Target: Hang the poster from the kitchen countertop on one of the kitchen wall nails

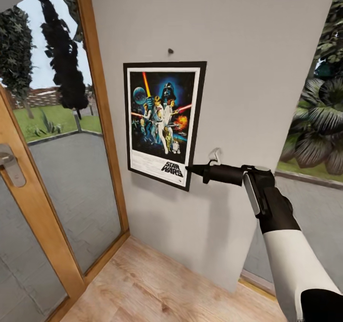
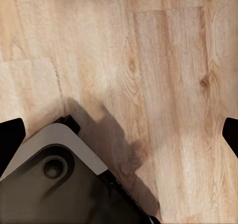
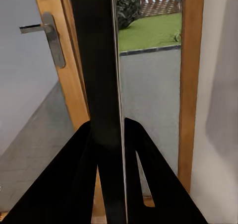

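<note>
Poster (image 1: 163,122) is in the air in front of the wall, nail (image 1: 170,51) at twelve o'clock; right gripper (image 1: 193,170) clamps its lower corner, holding it up.

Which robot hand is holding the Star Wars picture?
The right end effector. It pinches the lower right edge of the poster in front of the wall, under the nail. The left end effector points at the wooden floor, holding nothing.

Pale grey wall (image 1: 247,50) stands behind the poster (image 1: 163,122), which is held clear of it just below a wall nail (image 1: 170,51). Light plank floor (image 1: 157,284) meets the wall's foot; the robot's dark base (image 2: 54,189) rests on the floor.
</note>
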{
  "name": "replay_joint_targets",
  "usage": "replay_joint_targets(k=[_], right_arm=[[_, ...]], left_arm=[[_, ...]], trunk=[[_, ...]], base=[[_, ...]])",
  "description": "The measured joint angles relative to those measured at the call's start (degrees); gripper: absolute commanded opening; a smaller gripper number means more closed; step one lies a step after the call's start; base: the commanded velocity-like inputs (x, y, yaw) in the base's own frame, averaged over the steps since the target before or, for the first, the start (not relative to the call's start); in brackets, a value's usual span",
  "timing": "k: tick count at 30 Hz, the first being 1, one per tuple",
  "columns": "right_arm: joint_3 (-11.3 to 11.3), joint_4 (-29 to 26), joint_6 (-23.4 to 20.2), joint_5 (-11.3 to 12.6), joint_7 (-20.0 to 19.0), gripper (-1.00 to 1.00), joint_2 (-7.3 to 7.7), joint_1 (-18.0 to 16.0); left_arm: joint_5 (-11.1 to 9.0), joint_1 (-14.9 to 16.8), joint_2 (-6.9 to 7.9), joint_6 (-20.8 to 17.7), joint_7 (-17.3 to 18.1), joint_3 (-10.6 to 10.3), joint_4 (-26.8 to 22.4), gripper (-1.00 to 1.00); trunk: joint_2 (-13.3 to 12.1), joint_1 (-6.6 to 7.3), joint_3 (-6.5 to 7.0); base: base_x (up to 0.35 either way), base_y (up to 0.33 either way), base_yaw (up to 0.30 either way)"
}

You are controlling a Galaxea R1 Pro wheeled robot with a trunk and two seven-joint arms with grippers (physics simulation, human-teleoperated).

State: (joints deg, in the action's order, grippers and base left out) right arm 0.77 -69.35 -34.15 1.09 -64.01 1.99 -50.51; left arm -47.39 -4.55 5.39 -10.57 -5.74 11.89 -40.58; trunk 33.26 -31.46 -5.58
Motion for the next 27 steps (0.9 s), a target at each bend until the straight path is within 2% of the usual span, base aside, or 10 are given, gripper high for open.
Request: replay_joint_targets(k=[3, 7, 16, 27], right_arm=[[0.0, 0.0, -3.9, -0.1, 0.0, -1.00, 0.34, -1.7], [0.1, 0.0, -5.8, 0.0, 0.1, -1.00, 0.63, -2.7], [0.3, 0.0, -6.4, 0.1, 0.2, -1.00, 0.81, -4.1], [0.4, 0.0, -6.6, 0.1, 0.2, -1.00, 0.82, -4.9]], left_arm=[[0.0, 0.0, 0.04, 0.0, 0.0, 0.0, 0.0, 1.00], [0.1, 0.0, 0.05, 0.0, 0.0, 0.0, 0.0, 1.00], [0.0, 0.0, 0.04, 0.0, 0.0, -0.1, 0.2, 1.00], [0.2, 0.0, -0.03, 0.6, 0.0, -0.1, 0.2, 1.00]], trunk=[[0.0, -0.01, 0.00], [0.0, -0.01, 0.00], [0.0, 0.00, 0.00], [0.0, 0.01, 0.00]], base=[[0.035, 0.024, 0.000], [0.011, 0.008, 0.000], [0.043, 0.001, 0.000], [0.279, 0.000, 0.000]])
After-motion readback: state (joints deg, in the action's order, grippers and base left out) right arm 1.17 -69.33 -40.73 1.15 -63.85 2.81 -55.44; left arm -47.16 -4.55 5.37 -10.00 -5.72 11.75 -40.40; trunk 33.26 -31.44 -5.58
